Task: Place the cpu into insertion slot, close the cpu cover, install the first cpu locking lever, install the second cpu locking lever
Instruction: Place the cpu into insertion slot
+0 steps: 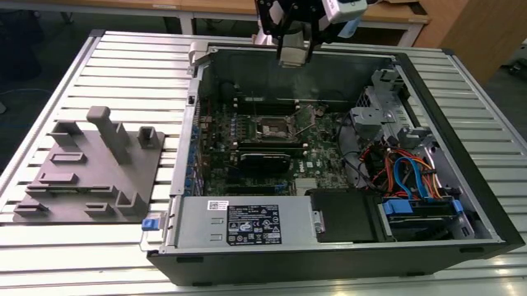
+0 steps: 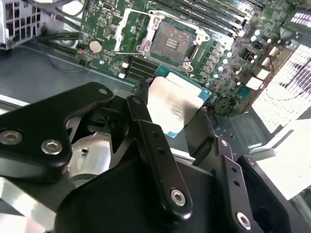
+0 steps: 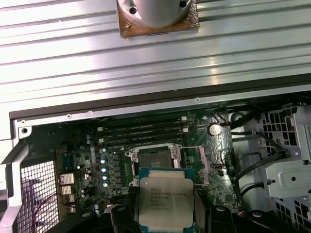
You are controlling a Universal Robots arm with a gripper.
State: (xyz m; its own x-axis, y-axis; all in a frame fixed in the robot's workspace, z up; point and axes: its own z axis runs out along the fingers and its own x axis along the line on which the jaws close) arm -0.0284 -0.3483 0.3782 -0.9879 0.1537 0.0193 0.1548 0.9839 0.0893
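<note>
My gripper (image 1: 294, 57) hangs over the back edge of the open computer case, shut on the cpu (image 2: 176, 104), a flat silver-topped square on a green carrier edge. In both wrist views the chip sits between the two black fingers (image 2: 146, 128), well above the board; the first wrist view has the cpu (image 3: 163, 200) just in front of the socket. The insertion slot (image 2: 169, 41) lies bare on the green board, its contact field showing. A thin metal frame, the cpu cover (image 2: 127, 24), stands swung aside along one edge of the insertion slot (image 1: 272, 128), with wire levers around it.
The case (image 1: 461, 154) has tall walls all round. A power supply (image 1: 239, 225) fills its front, a drive cage with coloured cables (image 1: 411, 179) takes up the exterior view's right. Memory slots (image 3: 141, 131) run beside the socket. A grey fixture plate (image 1: 91, 166) lies on the slatted table.
</note>
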